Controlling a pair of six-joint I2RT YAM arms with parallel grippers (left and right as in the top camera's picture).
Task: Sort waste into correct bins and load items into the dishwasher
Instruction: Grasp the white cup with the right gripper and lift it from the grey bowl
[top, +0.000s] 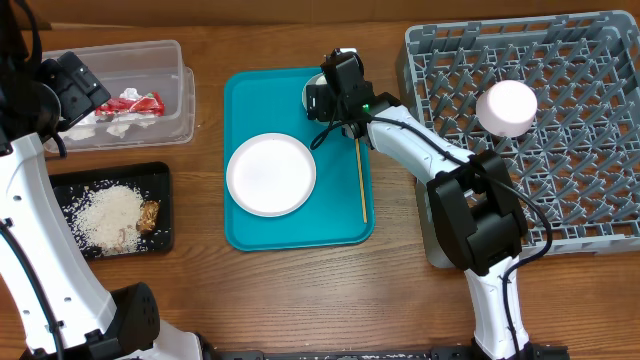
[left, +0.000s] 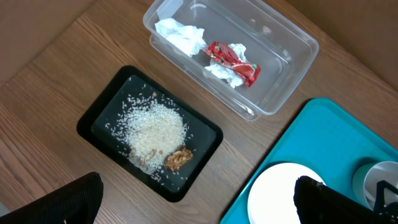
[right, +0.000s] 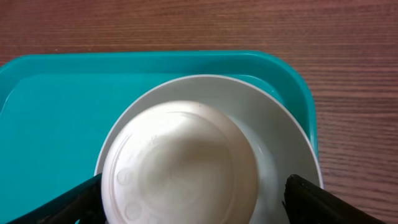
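Two grippers show here – how do their jaws stand? asks the first watcher.

Both apart, the second answers. The left gripper (left: 198, 186) hangs above the desk (left: 56, 74) with nothing between its fingers; below it lie the black tray (left: 84, 124) and the clear tub (left: 292, 74). The right gripper (right: 194, 180) is low over the teal tray (right: 56, 106), one finger on each side of the small white cup (right: 180, 155), which sits on the smaller white dish (right: 280, 137). Whether the fingers touch the cup he cannot tell.

And the waste?

The red-and-white wrapper (left: 233, 62) and the crumpled napkin (left: 180, 36) lie in the clear tub; the rice-like crumbs (left: 155, 127) and the brown snack piece (left: 178, 158) lie in the black tray, the piece touching the crumbs' edge.

And the rest of the dishes?

The large white plate (top: 270, 175) lies on the teal tray, a thin wooden stick (top: 362, 180) just beside it. A pale bowl (top: 506, 107) rests in the grey dish rack (top: 590, 150), in its half nearer the teal tray.
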